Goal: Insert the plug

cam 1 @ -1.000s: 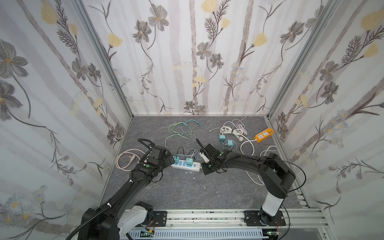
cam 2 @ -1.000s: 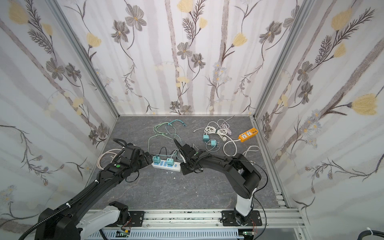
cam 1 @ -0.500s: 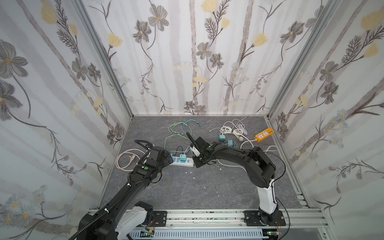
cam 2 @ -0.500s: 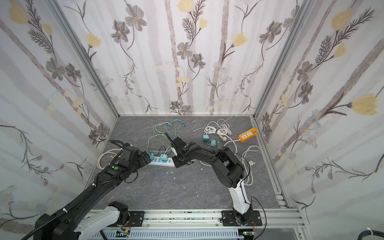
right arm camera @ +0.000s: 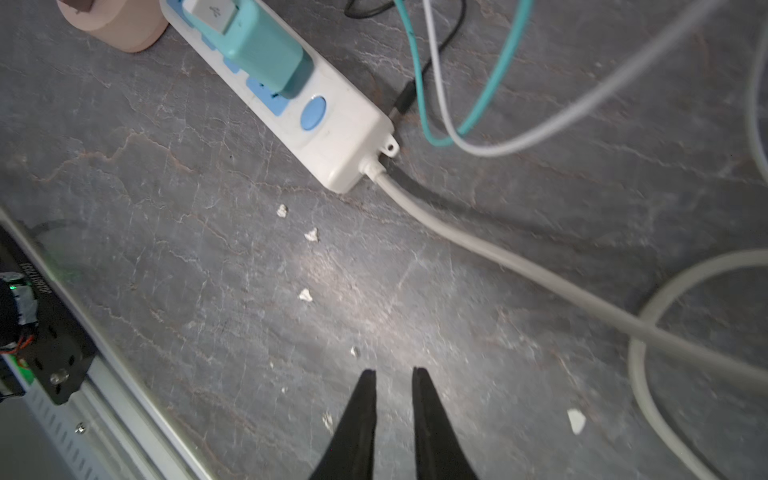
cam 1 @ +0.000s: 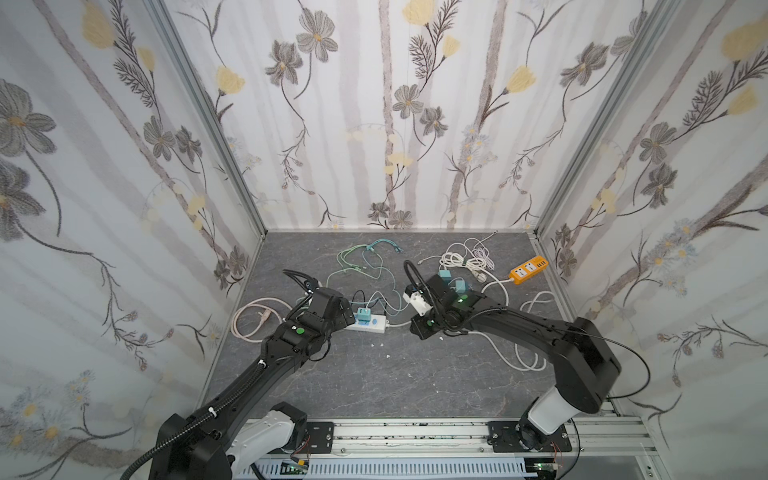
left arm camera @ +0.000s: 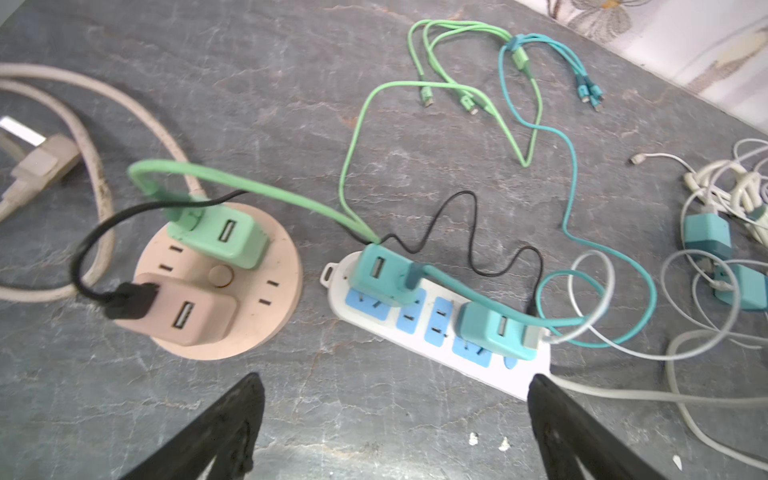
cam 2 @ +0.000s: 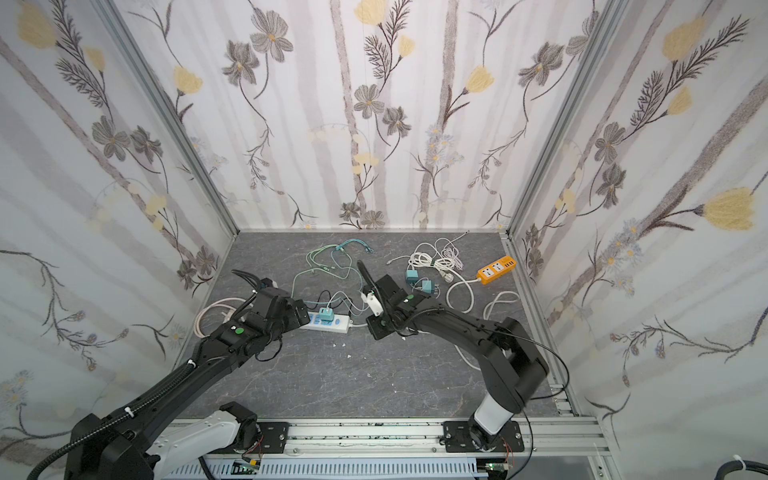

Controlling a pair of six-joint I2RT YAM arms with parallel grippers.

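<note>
A white power strip (left arm camera: 436, 332) with blue sockets lies mid-floor, seen in both top views (cam 1: 374, 326) (cam 2: 338, 322). Two teal plugs (left arm camera: 382, 274) (left arm camera: 496, 328) sit in its sockets; the one nearest the cord end shows in the right wrist view (right arm camera: 262, 50). My left gripper (left arm camera: 395, 380) hangs wide open over bare floor just before the strip, and nothing is between its fingers. My right gripper (right arm camera: 394, 373) stands off the strip's cord end (right arm camera: 345, 166), its fingers a narrow gap apart and empty.
A round pink socket hub (left arm camera: 249, 328) carrying a green and a pink charger sits beside the strip. An orange strip (cam 1: 528, 270), a white cable bundle (cam 1: 465, 259), two loose teal chargers (cam 1: 453, 282), green cables (cam 1: 365, 253) and a beige cable coil (cam 1: 253, 320) lie around.
My right gripper has drawn back to the right, away from the strip, and its fingers have parted from shut. The left gripper stays wide open by the strip.
</note>
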